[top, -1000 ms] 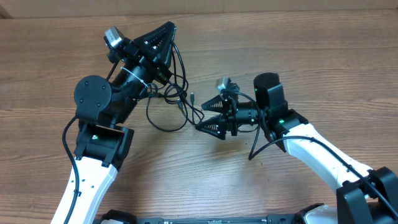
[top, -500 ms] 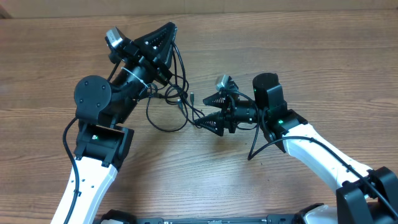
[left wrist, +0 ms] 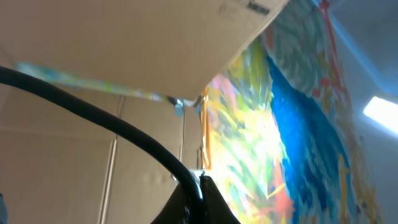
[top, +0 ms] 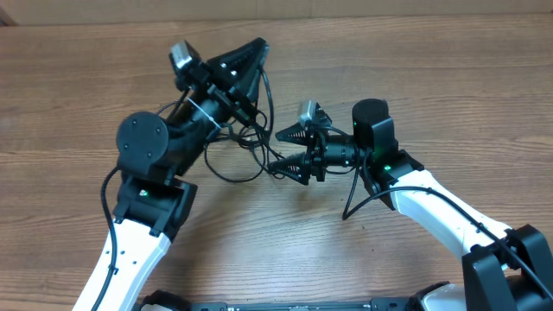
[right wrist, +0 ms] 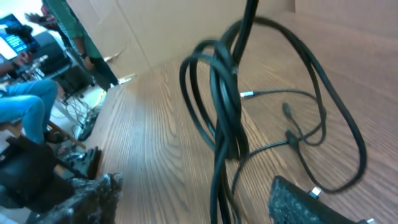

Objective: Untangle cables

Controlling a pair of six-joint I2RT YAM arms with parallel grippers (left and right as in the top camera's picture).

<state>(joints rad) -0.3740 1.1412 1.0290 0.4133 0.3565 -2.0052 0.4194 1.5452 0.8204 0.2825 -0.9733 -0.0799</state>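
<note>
left gripper (left wrist: 199, 202) clamps cables (right wrist: 224, 118) | right gripper (top: 278, 152) wide, cables between its fingers (right wrist: 305, 202)

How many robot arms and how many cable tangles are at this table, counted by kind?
Robot arms: 2, left arm and right arm
Cable tangle: 1
Total: 3

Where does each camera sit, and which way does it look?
Overhead: above, looking down at the table; both arms, left pincer and right pincer show.
Left wrist: beside the left pincer, tilted up at cardboard and a colourful wall; shut fingertips pinching one of the cables show.
Right wrist: beside the right pincer, looking along the table at the cables; its open fingers show.
Shared: overhead and right wrist both show the cables.
</note>
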